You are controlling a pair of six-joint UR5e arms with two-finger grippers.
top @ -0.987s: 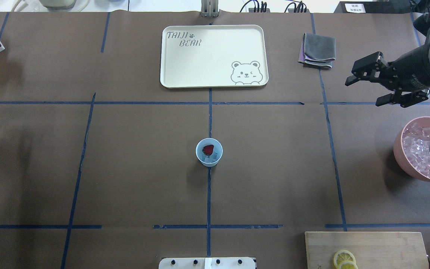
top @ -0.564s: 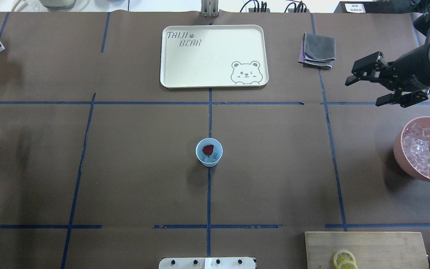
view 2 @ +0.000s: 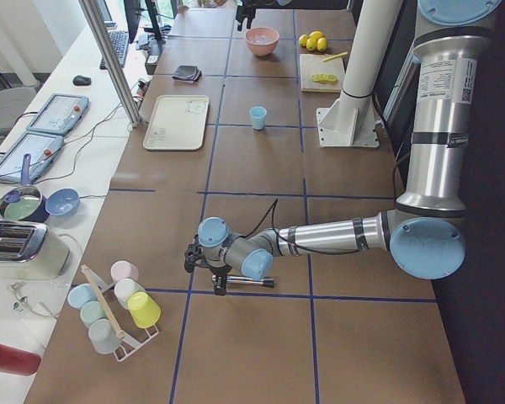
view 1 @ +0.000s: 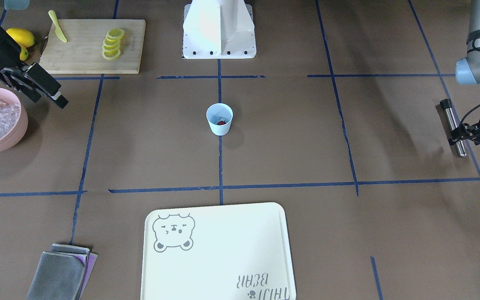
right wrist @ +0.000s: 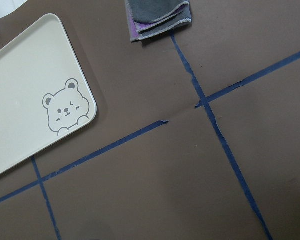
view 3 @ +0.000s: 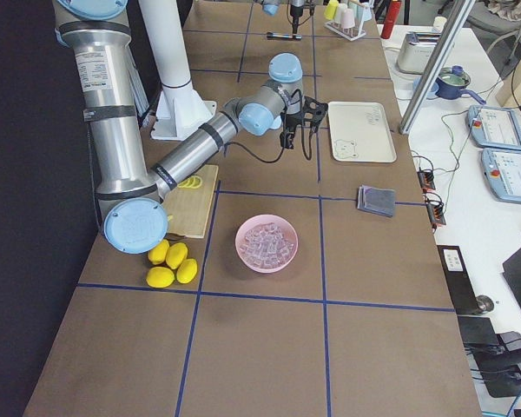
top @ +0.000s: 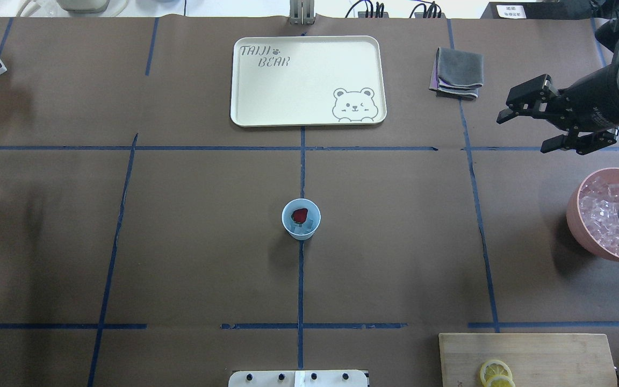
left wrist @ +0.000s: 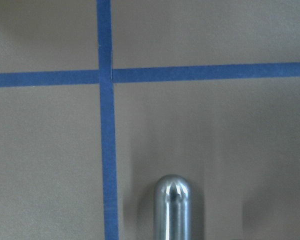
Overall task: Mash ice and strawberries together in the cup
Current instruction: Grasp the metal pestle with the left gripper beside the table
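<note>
The pale blue cup (top: 301, 219) stands at the table's centre on a blue tape line. Inside it lie a dark-red strawberry (top: 300, 215) and some clear ice (top: 306, 228). More ice (top: 602, 212) fills the pink bowl (top: 574, 223) at the right. My right gripper (top: 524, 131) hovers open and empty beyond the bowl, far from the cup. In the front-facing view my left gripper (view 1: 460, 135) is low at the table's right end. Its fingers straddle a metal rod (view 1: 451, 121) lying on the table. They do not grip it yet.
A cream bear tray (top: 266, 97) lies beyond the cup, with a folded grey cloth (top: 457, 72) to its right. A wooden board (top: 556, 355) with lemon slices (top: 495, 373) is at the near right. A rack of cups (view 2: 118, 307) stands past the left gripper.
The bit of my left gripper at the overhead view's left edge has shifted slightly, and the shadow beside it has moved. The right arm and the cup have not moved.
</note>
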